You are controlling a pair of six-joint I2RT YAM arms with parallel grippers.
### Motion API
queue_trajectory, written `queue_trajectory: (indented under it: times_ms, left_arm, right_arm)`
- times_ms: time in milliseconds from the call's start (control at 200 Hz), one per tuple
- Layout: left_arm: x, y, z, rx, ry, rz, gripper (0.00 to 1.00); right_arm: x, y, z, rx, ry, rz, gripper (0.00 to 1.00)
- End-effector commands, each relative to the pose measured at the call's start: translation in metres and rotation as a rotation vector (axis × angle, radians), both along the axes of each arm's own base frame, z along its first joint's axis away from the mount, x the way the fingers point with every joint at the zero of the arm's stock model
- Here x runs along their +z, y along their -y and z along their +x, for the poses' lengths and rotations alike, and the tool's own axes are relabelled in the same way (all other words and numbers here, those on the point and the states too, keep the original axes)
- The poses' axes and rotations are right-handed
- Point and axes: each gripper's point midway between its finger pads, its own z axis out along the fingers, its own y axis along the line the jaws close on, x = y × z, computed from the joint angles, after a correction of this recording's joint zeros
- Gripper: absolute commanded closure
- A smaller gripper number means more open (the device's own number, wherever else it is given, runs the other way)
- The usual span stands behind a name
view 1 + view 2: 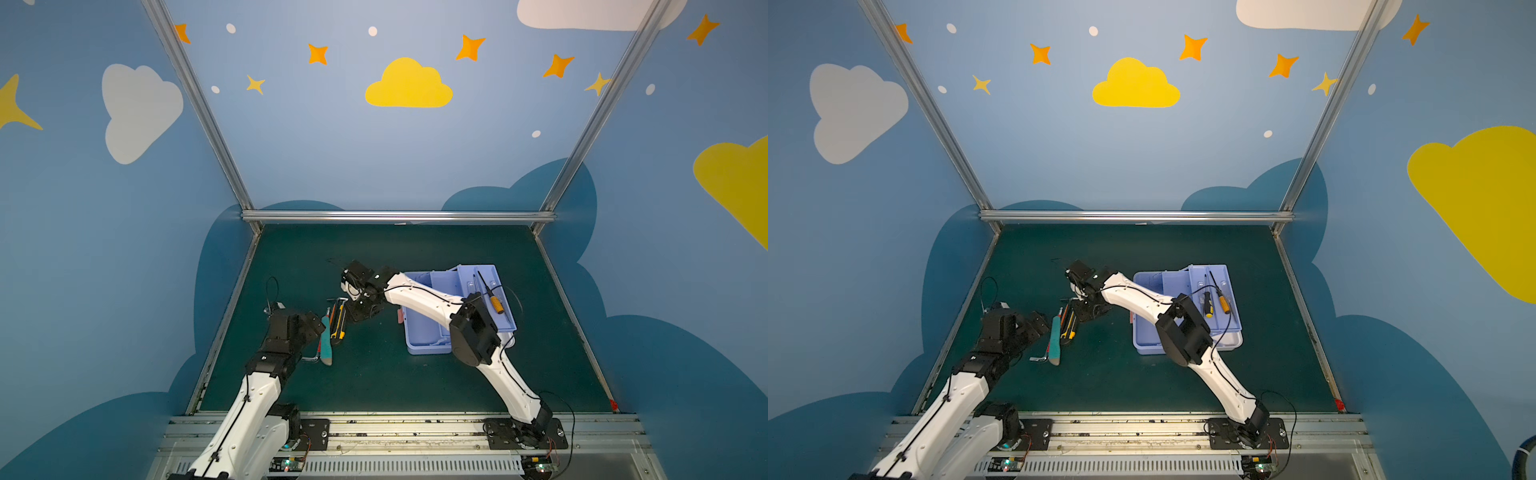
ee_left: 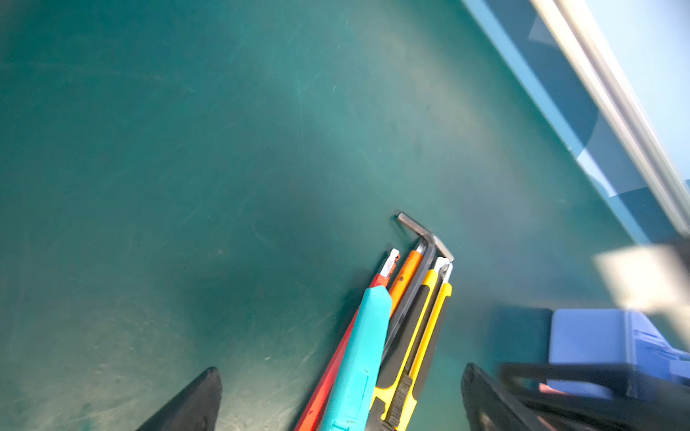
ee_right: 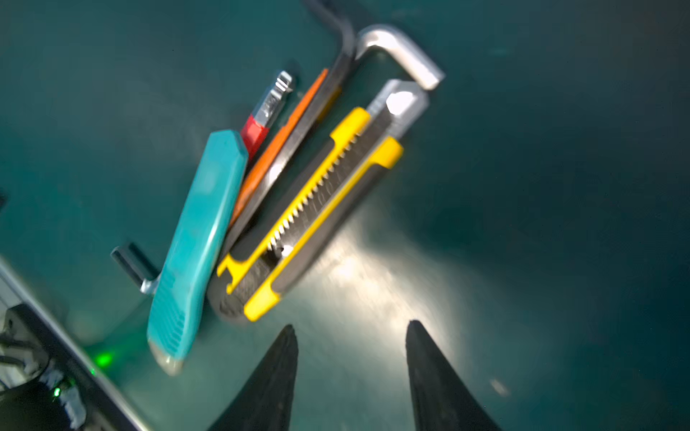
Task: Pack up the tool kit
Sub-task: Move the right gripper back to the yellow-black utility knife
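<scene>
Two screwdrivers (image 1: 1224, 303) lie in the open tool kit (image 1: 417, 332) at right; a utility knife (image 3: 321, 201), hex keys (image 3: 403, 52) and other tools lie unpacked on the table (image 1: 374, 374) at left, between the open, empty left hand (image 2: 340, 367) and right hand (image 3: 350, 324).

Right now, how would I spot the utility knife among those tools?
On the green mat, left of the lavender-blue box, tools lie bundled side by side. The utility knife is on the side nearest the box: the only yellow-and-black one, with a toothed track.
</scene>
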Motion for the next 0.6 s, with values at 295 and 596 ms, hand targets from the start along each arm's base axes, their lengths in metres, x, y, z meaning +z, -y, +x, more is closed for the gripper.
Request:
queue_trajectory:
  times_ms: [295,596]
  left_arm:
    - [-0.004,-0.006,-0.009,0.011,-0.014,0.031,0.00]
    - [-0.003,-0.008,-0.009,0.013,-0.009,0.039,0.00]
  right_arm:
    - [-0.016,-0.025,-0.006,0.016,-0.023,0.024,0.52]
    - [-0.035,-0.022,-0.005,0.073,0.051,-0.042,0.52]
